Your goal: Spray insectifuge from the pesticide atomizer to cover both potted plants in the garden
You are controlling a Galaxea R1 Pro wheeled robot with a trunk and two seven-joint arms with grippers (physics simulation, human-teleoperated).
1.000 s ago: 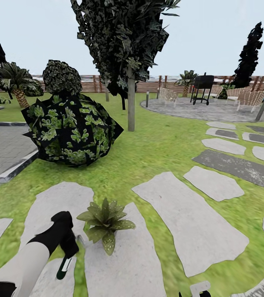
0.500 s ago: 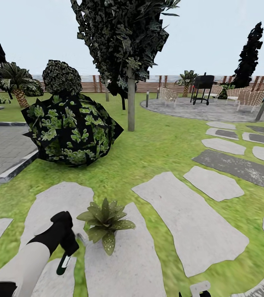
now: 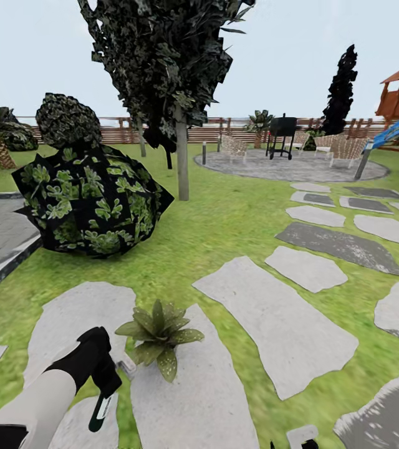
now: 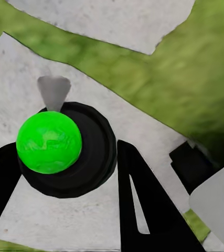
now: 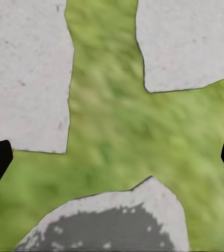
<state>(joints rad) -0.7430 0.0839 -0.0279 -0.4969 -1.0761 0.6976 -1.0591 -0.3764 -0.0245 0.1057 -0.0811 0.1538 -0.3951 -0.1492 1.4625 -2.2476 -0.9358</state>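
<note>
Head view has swung right since a second ago; camera moved, things didn't. Left end effector (image 3: 103, 368) stays clenched on spray bottle (image 3: 101, 406), nozzle just beside potted plant (image 3: 157, 337) on stepping stone (image 3: 187, 399). Right end effector (image 5: 112, 157) released. Spraying likely next.

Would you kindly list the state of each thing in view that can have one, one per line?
pesticide atomizer: held in the left gripper, off the ground, nozzle near the plant.
left gripper: shut on the atomizer.
right gripper: open, empty, fingertips wide apart over grass.
potted plant: upright on a stepping stone, pale specks on a front leaf.
barbecue grill: lid closed, standing on the round patio.
</note>
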